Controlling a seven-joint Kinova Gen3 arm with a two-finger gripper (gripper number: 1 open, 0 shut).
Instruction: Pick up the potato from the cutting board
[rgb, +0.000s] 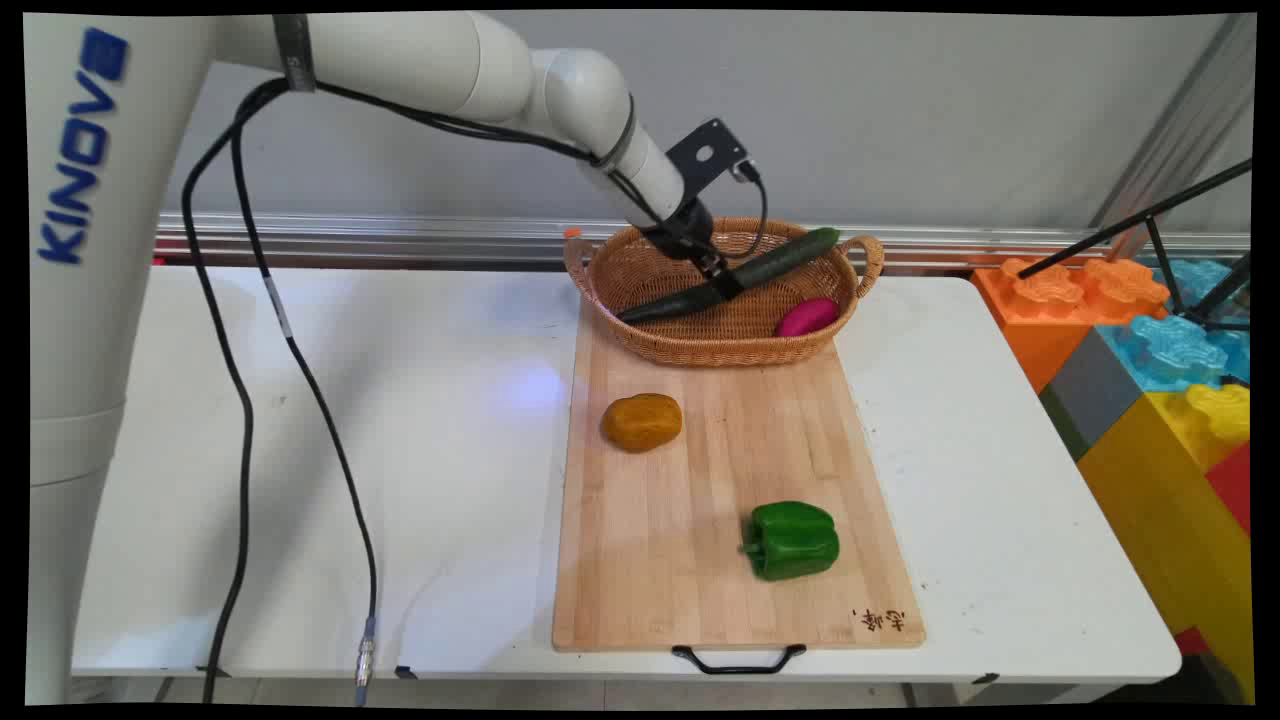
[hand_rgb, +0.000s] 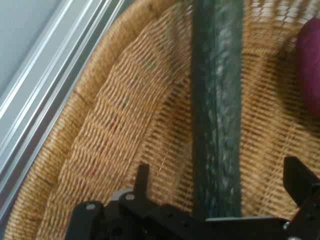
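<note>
One long wooden board (rgb: 700, 520) lies on the white table (rgb: 400, 450), the wicker basket (rgb: 640, 275) at its far end. In the basket the cucumber (rgb: 780, 262) lies slanted, one end on the rim, between the fingers of the gripper (hand_rgb: 220, 192), which stand apart. Any lift should stay level and clear the rim.

Basket (rgb: 640, 275) sits on far end of cutting board (rgb: 700, 580). Cucumber (rgb: 780, 262) lies slantwise in basket, right end up on far rim; eggplant (rgb: 806, 317) in basket's right near part. Potato (rgb: 642, 421) on board, left-centre; pepper (rgb: 792, 541) nearer, right.
</note>
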